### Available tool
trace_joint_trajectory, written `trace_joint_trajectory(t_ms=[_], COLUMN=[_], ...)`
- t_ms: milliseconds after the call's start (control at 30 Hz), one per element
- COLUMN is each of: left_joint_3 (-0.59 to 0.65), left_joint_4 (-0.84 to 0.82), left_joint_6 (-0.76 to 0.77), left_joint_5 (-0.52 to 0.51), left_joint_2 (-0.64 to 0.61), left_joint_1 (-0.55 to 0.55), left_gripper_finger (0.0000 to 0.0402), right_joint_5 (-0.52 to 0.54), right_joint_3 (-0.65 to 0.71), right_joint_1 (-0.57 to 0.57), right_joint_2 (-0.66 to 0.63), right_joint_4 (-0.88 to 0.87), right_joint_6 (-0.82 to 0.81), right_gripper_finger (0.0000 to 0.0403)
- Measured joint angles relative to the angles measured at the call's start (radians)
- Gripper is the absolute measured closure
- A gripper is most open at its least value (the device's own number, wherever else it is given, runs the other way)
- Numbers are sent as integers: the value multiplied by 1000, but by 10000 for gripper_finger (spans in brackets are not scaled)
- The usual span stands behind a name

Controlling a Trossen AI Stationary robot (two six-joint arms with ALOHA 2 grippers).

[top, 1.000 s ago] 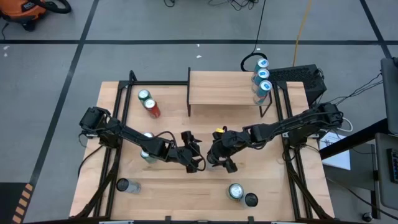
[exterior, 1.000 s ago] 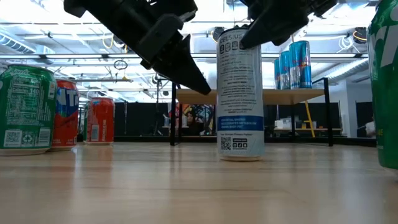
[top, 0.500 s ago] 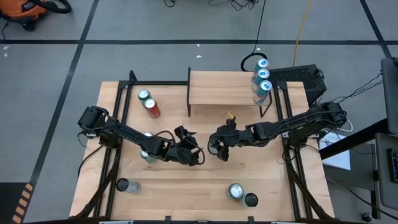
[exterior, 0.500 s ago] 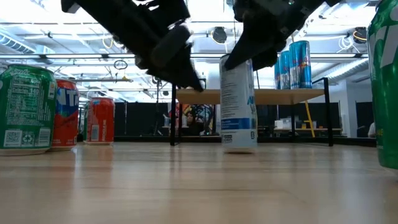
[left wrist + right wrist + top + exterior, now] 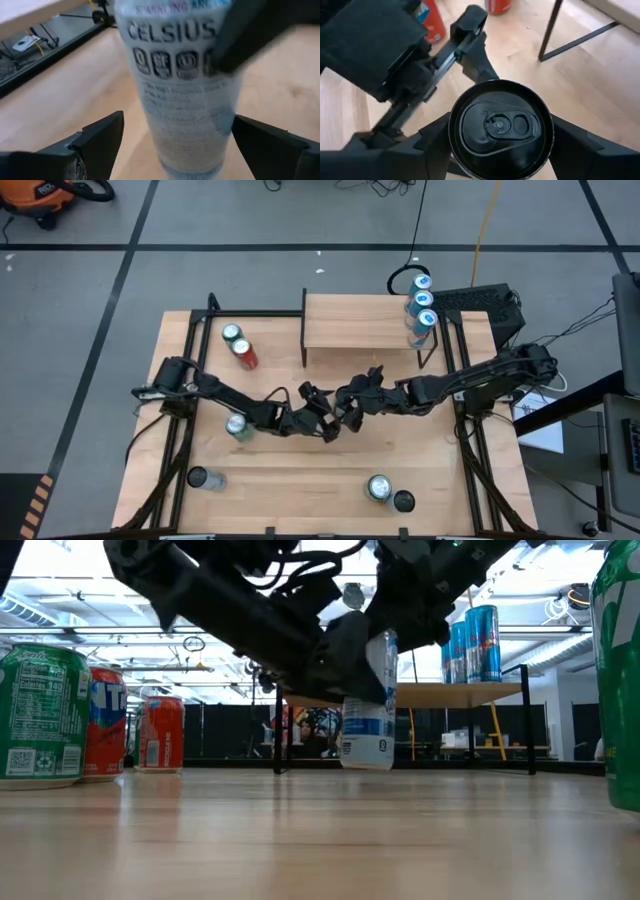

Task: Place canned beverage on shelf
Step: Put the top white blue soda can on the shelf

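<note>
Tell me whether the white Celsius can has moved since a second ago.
Yes. The white can, clamped by the right gripper, now hangs tilted, slightly left of its earlier spot against the shelf legs.

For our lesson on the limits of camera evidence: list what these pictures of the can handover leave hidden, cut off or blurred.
- Celsius can, left wrist view: top cut off by the edge; small print blurred.
- Same can, high view: hidden under both arms' tools.
- Green can, low view: cut off by the right edge.
- Shelf, low view: its top is seen edge-on.
</note>
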State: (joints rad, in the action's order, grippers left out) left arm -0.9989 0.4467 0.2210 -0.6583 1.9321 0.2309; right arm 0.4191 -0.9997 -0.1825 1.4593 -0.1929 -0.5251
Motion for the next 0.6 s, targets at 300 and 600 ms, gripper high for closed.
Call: trace_joint_trajectory(t_ms=[300,600], left_joint_3=[0,0], left_joint_4=[54,48], left_joint_6=[-46,-53], left_joint_5=[2,8], left_joint_2=[30,30], left_joint_1=[-33,-49], left_gripper_finger=[36,73], right_joint_5=[33,33], right_joint_3=[0,0], right_joint_1=[1,1], right_joint_2=[0,0], right_joint_4=[2,-1], right_joint_6=[-42,-36], right_gripper_finger=[151,121])
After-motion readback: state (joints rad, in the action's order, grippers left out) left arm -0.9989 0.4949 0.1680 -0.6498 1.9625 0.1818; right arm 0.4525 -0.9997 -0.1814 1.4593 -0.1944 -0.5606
